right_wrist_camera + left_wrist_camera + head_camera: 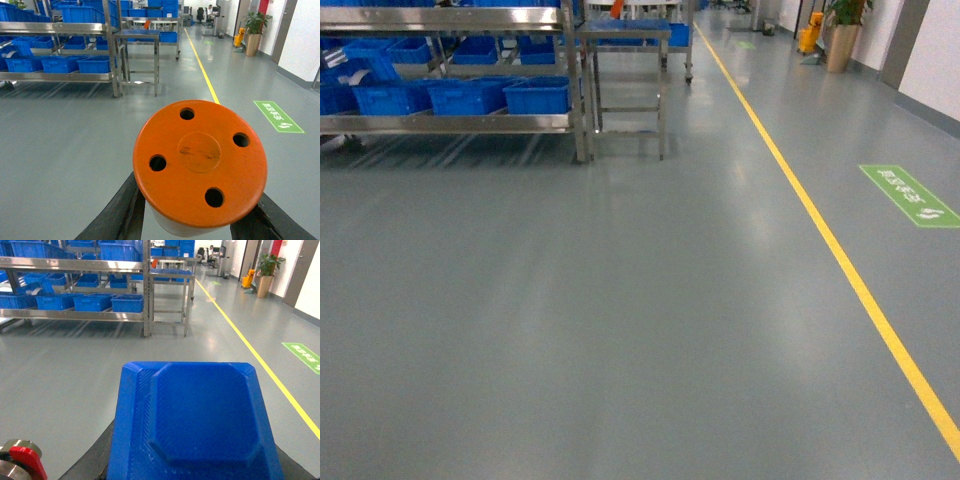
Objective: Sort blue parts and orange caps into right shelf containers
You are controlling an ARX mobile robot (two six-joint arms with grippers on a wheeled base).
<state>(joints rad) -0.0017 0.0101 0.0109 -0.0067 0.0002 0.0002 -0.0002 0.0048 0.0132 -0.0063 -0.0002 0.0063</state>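
- The head view shows neither arm nor gripper: only grey floor [620, 330], a steel shelf [450, 124] at far left, and a yellow line [820, 235] running from far centre to near right.
- The left wrist view alone shows the blue part [197, 415], filling the near centre. Dark fingers [92, 457] of the left gripper [195, 470] flank its base on both sides, so the claw is clenched on it.
- The right wrist view alone shows the orange cap [200, 160], also near centre. The right gripper [192, 225] has black fingers [120, 210] pressed against each side below the cap's disc, grasping it.
- Blue crates [460, 97] sit in a row on the shelf's lower level, far left and well apart from both held things; the wrist views show more crates on a higher level.
- A small steel table [625, 90] stands just beside the shelf's right post.
- Between the robot and the shelf the floor lies open and wide. The yellow line bounds it on the right; beyond that line a green floor sign [910, 195] lies flat.
- A potted plant [842, 35] stands far right by the wall.
- The blue part is matte plastic, a squarish block with cut corners, smooth, plain sloped sides and a raised flat face.
- The orange cap is a smooth round disc with four holes around a shallow centre circle; the body under it looks pale.
- The floor is glossy and mirrors the shelf legs faintly.
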